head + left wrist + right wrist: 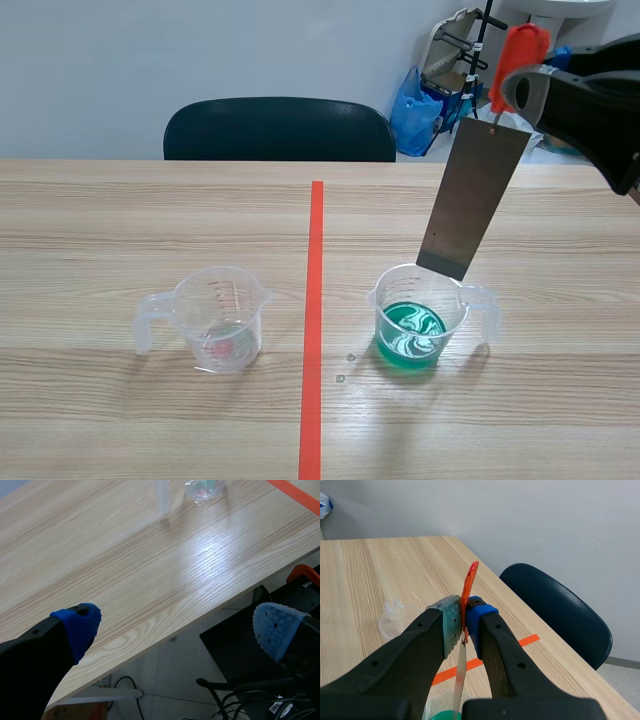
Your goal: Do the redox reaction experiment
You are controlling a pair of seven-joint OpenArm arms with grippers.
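Wrist views show left gripper [177, 626] spread, right gripper [464, 626] clamping metal sheet [472, 200]

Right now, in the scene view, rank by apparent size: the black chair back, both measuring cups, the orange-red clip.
1. The black chair back, largest despite standing farthest.
2. The green-liquid measuring cup and the clear measuring cup: they look alike, so no ranking between them.
3. The orange-red clip, smallest.
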